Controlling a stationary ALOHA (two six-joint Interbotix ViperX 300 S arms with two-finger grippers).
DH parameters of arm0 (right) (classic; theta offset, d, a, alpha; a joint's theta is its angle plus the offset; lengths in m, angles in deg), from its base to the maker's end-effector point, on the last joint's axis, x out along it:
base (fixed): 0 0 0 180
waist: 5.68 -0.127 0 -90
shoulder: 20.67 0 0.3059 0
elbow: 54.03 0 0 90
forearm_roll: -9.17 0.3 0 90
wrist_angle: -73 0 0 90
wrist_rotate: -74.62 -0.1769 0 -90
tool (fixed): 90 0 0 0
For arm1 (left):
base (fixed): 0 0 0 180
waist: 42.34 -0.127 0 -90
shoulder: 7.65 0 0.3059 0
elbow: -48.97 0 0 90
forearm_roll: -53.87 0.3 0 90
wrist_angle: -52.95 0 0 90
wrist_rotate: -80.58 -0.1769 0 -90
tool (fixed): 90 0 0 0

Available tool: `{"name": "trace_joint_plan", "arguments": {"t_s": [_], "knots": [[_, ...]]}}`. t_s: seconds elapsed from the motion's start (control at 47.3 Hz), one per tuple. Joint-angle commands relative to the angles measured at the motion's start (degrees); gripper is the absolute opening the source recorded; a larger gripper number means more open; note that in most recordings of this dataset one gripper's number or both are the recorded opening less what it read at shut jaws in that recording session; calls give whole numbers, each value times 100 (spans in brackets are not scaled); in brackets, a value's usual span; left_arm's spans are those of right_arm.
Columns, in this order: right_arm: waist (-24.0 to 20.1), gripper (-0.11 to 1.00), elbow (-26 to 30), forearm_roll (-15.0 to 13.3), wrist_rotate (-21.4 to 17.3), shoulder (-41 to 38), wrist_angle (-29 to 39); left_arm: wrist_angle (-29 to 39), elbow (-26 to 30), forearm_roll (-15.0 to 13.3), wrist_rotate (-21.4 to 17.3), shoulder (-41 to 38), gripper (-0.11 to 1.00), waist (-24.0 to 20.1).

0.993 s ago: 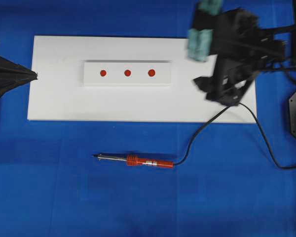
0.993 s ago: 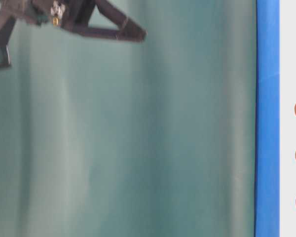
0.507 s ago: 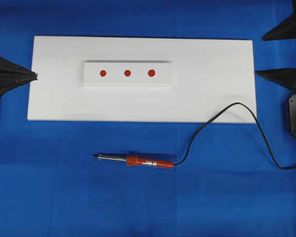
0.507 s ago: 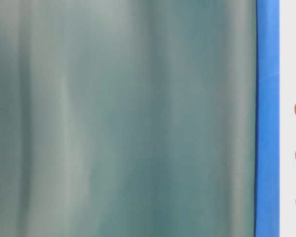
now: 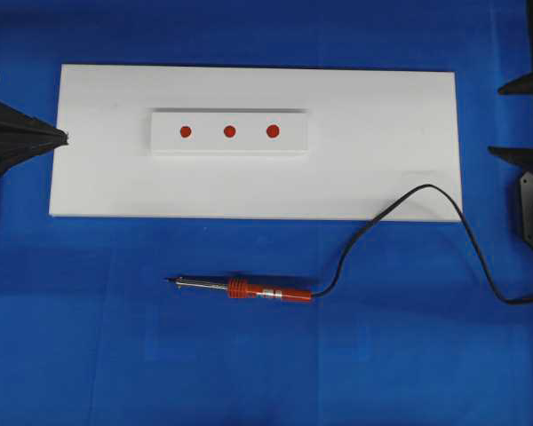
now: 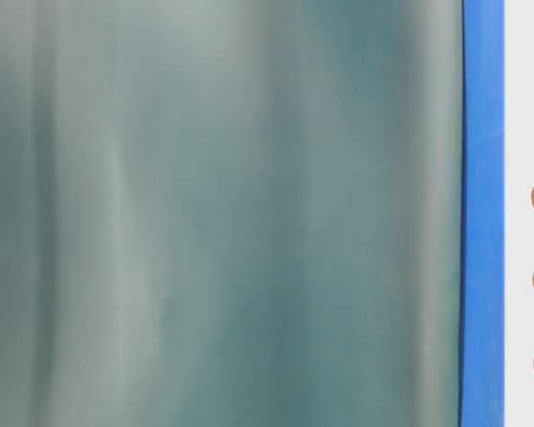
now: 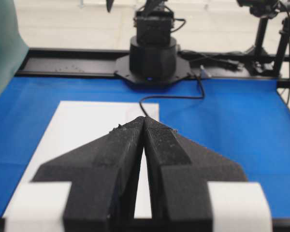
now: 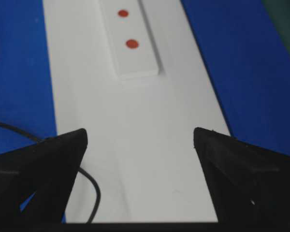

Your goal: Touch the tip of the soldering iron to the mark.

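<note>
1. While the slim soldering iron with the red-orange ribbed handle and silver metal shaft (image 5: pixel 244 288) lies flat on the blue table cover (image 5: pixel 249 373), neither claw touches it.
2. Its thin dark tip (image 5: pixel 170 280) points toward the left of the overhead view, and it rests on the blue cover, well apart from any red dot.
3. From the handle's right end, the long black cord (image 5: pixel 400 200) loops up over the lower right corner of the flat white rectangular board (image 5: pixel 382 115) and runs off to the right edge.
4. On the board sits a raised white strip (image 5: pixel 228 146) carrying three round red marks in a row: the left mark (image 5: pixel 186 131), the middle mark (image 5: pixel 229 131) and the right mark (image 5: pixel 273 130).
5. The iron lies below the board in the overhead view, roughly under the strip.
6. The black left gripper (image 7: pixel 144 121) sits at the board's left edge; its two textured fingers (image 7: pixel 121 145) are pressed together at the tips, with nothing between them.
7. The black right gripper (image 8: pixel 140 137) is at the right edge of the overhead view, its jaws spread wide and empty, looking along the board toward the strip.
8. The table-level view shows mostly a blurred teal-green sheet (image 6: pixel 222 213), with a strip of blue and three orange-red dots at the right.
</note>
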Motion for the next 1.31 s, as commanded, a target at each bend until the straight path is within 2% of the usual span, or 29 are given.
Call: {"name": "trace_joint_plan", "arguments": {"t_s": [0.0, 0.127, 1.289], "knots": [[0, 90, -44, -26, 9, -70, -229, 35, 53, 0, 0, -26, 2, 0], [9, 87, -97, -26, 9, -176, -369, 123, 53, 9, 9, -18, 2, 0], [0, 87, -97, -26, 9, -185, -378, 185, 44, 9, 9, -26, 2, 53]]}}
